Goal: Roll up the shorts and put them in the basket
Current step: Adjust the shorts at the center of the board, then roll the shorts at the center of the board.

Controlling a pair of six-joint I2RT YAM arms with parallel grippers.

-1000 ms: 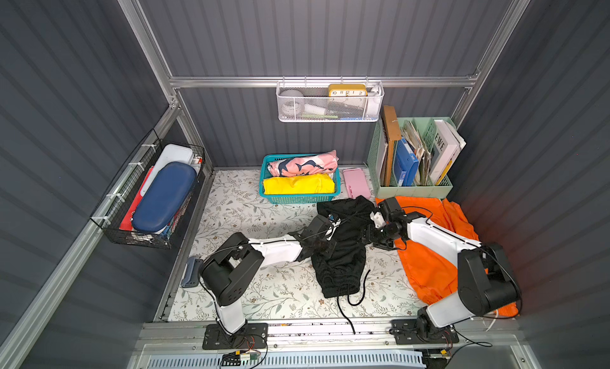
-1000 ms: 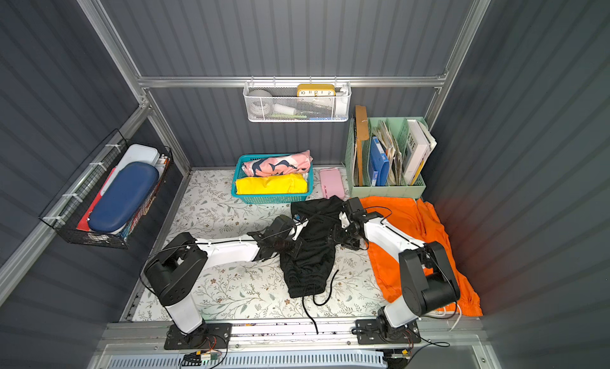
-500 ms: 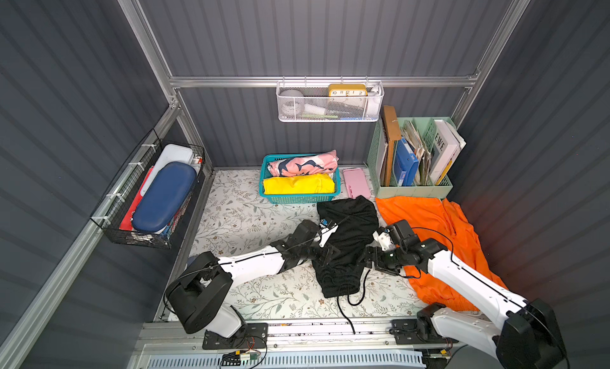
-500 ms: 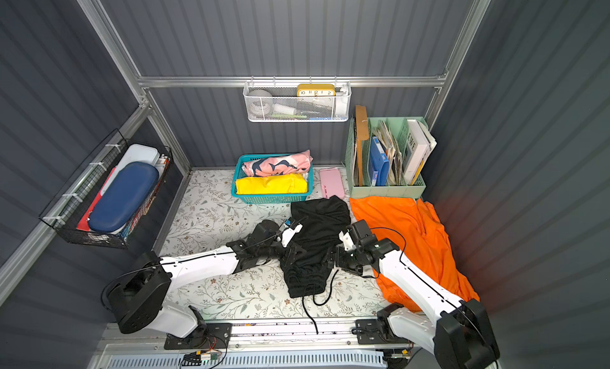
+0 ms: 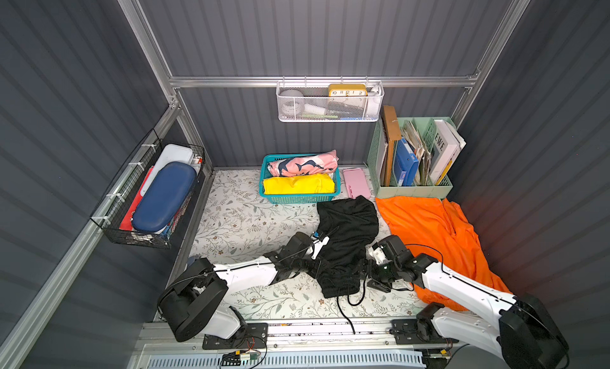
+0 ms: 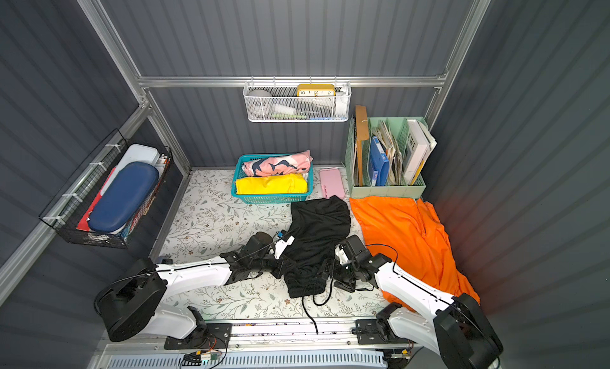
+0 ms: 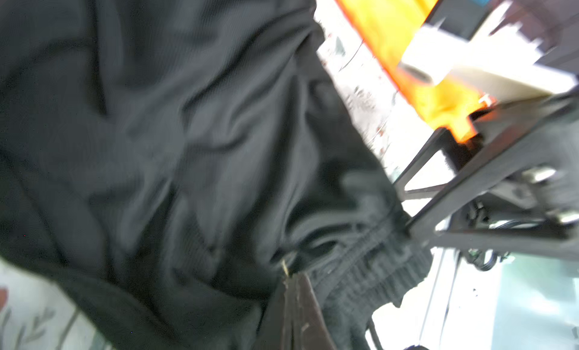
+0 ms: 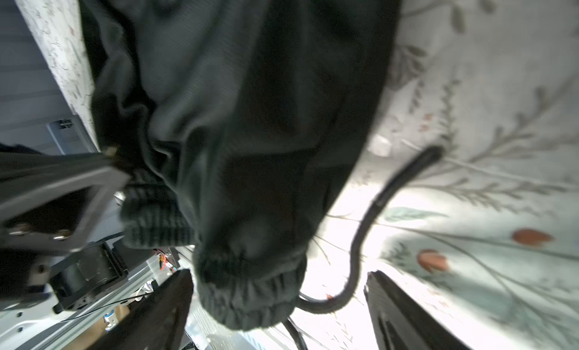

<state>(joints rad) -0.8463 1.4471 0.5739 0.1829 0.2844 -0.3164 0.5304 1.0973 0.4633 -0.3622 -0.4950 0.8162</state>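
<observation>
One left tool (image 7: 287, 278) nears black shorts' (image 7: 188, 129) ribbed waistband (image 7: 369, 270).

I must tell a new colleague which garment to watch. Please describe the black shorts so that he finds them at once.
On the floral-patterned tabletop, look in front of the teal plastic basket's right end. The black thin-fabric shorts lie there, left of the bright orange garment. Only they are black, with a gathered elastic waistband and a black drawstring trailing toward the front rail.
</observation>
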